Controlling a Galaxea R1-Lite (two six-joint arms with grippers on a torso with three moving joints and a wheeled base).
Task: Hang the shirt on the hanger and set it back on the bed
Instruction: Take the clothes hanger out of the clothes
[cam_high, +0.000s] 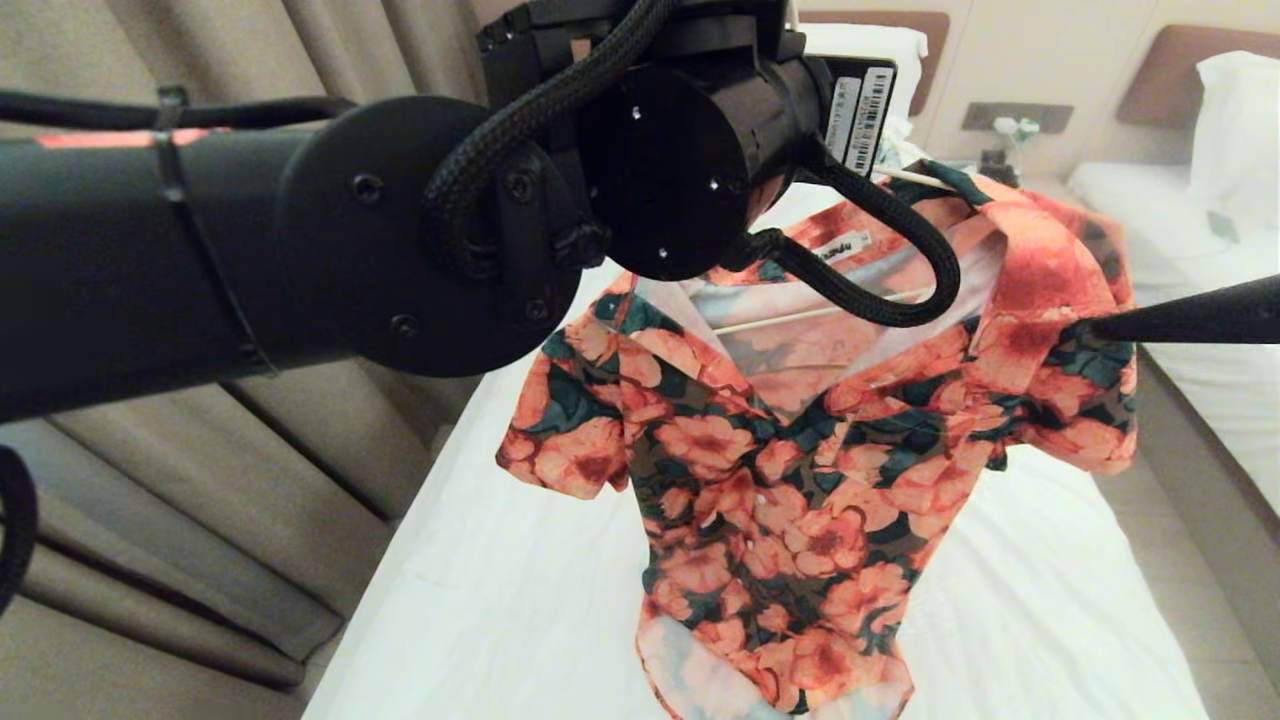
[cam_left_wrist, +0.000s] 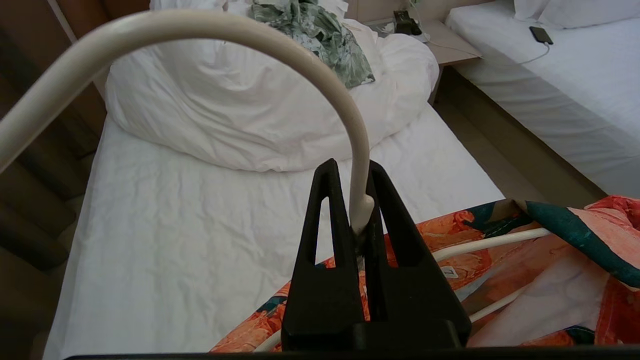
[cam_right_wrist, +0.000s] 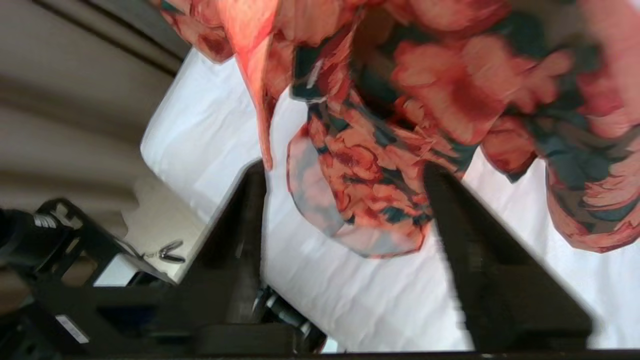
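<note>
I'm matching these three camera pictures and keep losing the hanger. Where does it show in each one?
Head view: the hanger shows as a cream bar inside the shirt's open collar.
Left wrist view: its hook arcs across the top, neck pinched in the left gripper.
Right wrist view: not visible, only shirt fabric.
Shared landmark: the white bed beneath the shirt.

Single bed (cam_left_wrist: 210, 225) with white sheet, creased; bulky white duvet (cam_left_wrist: 260, 110) heaped at the headboard end, directly on the sheet; green-and-white leaf-patterned garment (cam_left_wrist: 320, 40) lies on top of the duvet. Sheet below the duvet bare. Shirt's lower hem (cam_high: 770, 680) hangs low over the sheet, contact cannot be told
</note>
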